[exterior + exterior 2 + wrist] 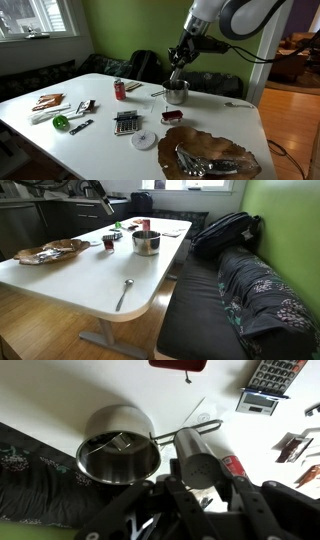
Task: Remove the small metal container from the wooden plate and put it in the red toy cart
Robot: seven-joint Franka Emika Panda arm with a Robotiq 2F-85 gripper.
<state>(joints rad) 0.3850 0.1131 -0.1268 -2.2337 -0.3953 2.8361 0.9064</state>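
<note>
My gripper (pixel 179 66) hangs above the table beside the steel pot (pixel 176 94). In the wrist view the gripper (pixel 205 485) is shut on the small metal container (pixel 198 455), a steel cylinder with a perforated cap, held in the air beside the pot (pixel 118 452). The red toy cart (pixel 172 117) sits on the white table between the pot and the wooden plate (pixel 215 141). It also shows at the top edge of the wrist view (pixel 178 364) and in an exterior view (pixel 108 242). The plate (pixel 30 256) carries metal utensils.
A red drink can (pixel 119 90) stands near the pot and shows behind the container in the wrist view (pixel 232 464). A calculator (pixel 126 123), a white lid, tools and a green item lie across the table. A spoon (pixel 123 292) lies near one end. A dark couch borders the table.
</note>
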